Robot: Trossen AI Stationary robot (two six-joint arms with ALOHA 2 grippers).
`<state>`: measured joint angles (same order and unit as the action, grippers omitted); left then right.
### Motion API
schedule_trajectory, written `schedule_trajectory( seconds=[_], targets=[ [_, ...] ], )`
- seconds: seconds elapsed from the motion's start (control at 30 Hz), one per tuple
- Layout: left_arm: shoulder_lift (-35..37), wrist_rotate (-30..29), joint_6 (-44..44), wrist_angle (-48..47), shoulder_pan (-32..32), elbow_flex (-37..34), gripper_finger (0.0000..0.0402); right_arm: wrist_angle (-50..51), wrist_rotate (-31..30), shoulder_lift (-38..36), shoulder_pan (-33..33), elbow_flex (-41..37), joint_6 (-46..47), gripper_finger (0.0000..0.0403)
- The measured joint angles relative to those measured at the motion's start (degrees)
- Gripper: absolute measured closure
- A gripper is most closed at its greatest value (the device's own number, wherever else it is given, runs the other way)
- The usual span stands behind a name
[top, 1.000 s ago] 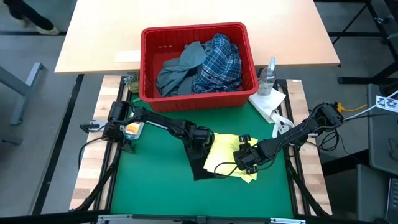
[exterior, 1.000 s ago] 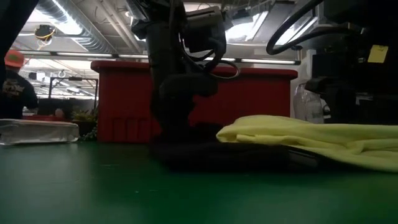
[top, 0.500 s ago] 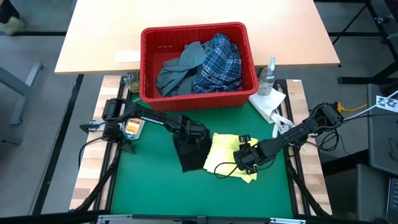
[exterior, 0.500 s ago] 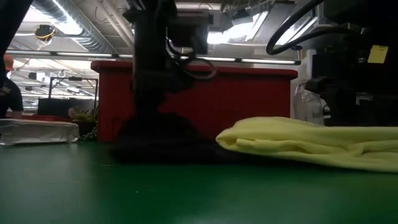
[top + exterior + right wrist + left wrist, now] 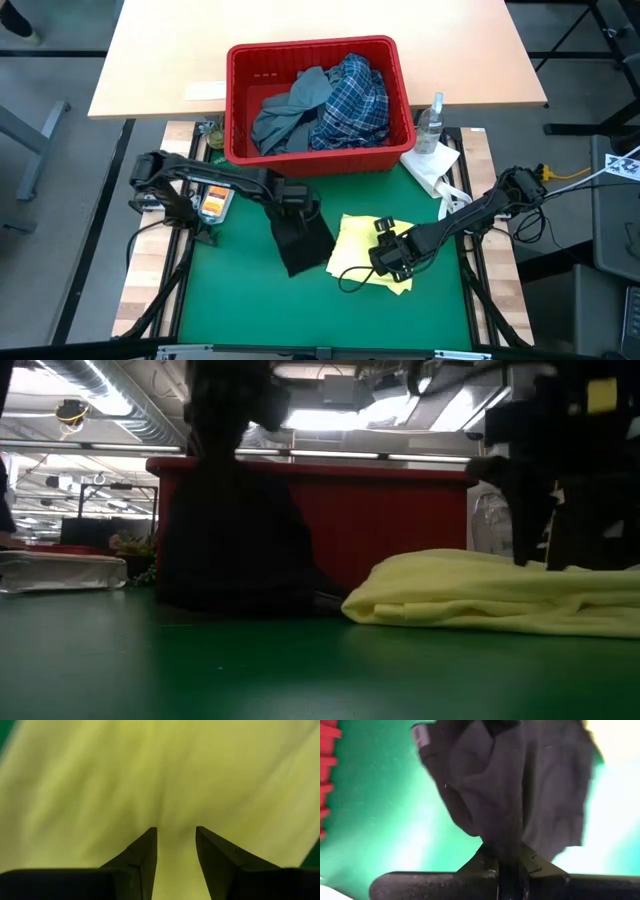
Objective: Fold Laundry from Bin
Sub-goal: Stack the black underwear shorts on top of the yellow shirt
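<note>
My left gripper (image 5: 290, 197) is shut on the dark navy garment (image 5: 302, 243), which hangs below it over the green mat, left of the yellow garment (image 5: 352, 240). The yellow garment lies flat on the mat. My right gripper (image 5: 386, 258) is open just above its right part, pointing down; in the right wrist view its fingers (image 5: 145, 851) stand apart with yellow cloth (image 5: 160, 770) beyond them. The red bin (image 5: 310, 48) stands at the mat's far edge with a grey-blue garment (image 5: 288, 112) and a plaid shirt (image 5: 356, 100) inside. My left gripper pinches a bunched fold of the dark garment's top (image 5: 503, 849) between its two fingers, coming from above and pointing down. The cloth hangs slack below the fingers, and its lower end (image 5: 240, 600) rests on the mat.
A spray bottle (image 5: 432, 122) and a white paper towel (image 5: 432, 165) sit right of the bin. A black cable (image 5: 350, 281) loops over the yellow garment's near edge. Bare mat (image 5: 250, 310) lies toward the near edge. A wooden table (image 5: 170, 60) stands behind.
My left gripper has gone up and toward the table's far left, drawing the dark garment's top off the mat; the garment now hangs, its lower end still down and pulled away from the yellow garment. My right gripper has risen a little above the yellow garment.
</note>
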<state>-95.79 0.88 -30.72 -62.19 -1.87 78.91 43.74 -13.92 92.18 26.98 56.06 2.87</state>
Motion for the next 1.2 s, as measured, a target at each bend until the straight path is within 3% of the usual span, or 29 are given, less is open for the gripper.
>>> schedule_trajectory(
  seconds=[0.2, 0.4, 0.67, 0.97, 1.07, 1.2],
  targets=[
    [5.5, 5.6, -3.9, 0.3, 0.0, 0.0, 0.0398, 1.4, -0.3, -0.1, 0.0, 4.3, -3.6, 0.0267],
    [8.3, 6.3, -7.2, 1.3, 0.0, 0.0, 0.0397, -1.8, -2.7, -0.2, 0.0, 7.7, -7.9, 0.0267],
    [8.5, 6.3, -7.9, 2.4, 0.0, 0.0, 0.0395, -19.4, -7.8, 0.8, 0.0, 7.8, -17.6, 0.0267],
    [8.5, 6.1, -7.9, 3.5, 0.0, 0.0, 0.0394, -42.0, -11.1, 10.5, 0.0, 7.8, -36.3, 0.0267],
    [8.5, 6.1, -8.1, 3.8, 0.0, 0.0, 0.0394, -48.8, -13.8, 13.6, -0.6, 7.8, -38.8, 0.0267],
    [8.5, 6.1, -8.2, 4.0, 0.0, 0.0, 0.0394, -51.6, -12.0, 16.6, -2.6, 7.8, -39.5, 0.0267]
  ],
)
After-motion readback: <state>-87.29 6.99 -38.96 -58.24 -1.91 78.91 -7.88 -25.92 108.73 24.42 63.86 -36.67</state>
